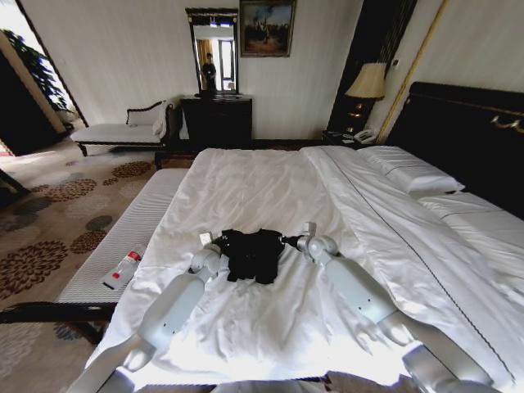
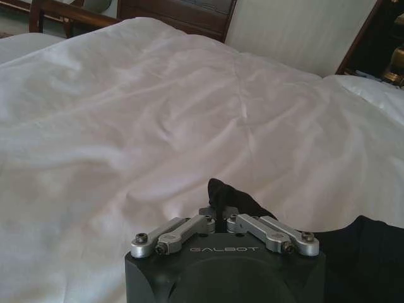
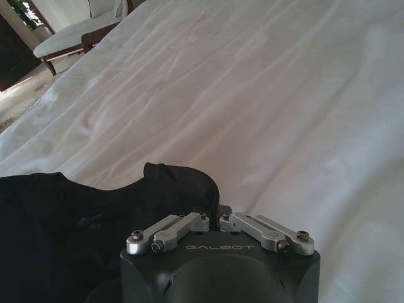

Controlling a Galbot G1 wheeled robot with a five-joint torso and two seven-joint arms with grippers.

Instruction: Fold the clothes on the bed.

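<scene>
The bed (image 1: 270,188) spreads wide under a rumpled white duvet, with pillows (image 1: 409,172) at the dark headboard (image 1: 475,131) on the robot's right. Near the robot's edge of the duvet lies the black T-shirt (image 1: 254,254), spread out between the two arms, far smaller than the bed.

The left tool (image 2: 218,218) sits at the shirt's left edge, closed on a pinched-up peak of black cloth. The right tool (image 3: 213,211) sits at the opposite edge, likewise closed on a raised fold of fabric.

The shirt looks light, limp and thin: it should lift with hardly any load, sag between the two holds, and drag or crumple rather than keep a shape. It is not fragile, but a shallow pinch of soft cotton could slip out. The best holds are probably edges or corners such as shoulders or hem, kept taut between the tools; on the soft duvet, a low grab risks catching bedding too.
</scene>
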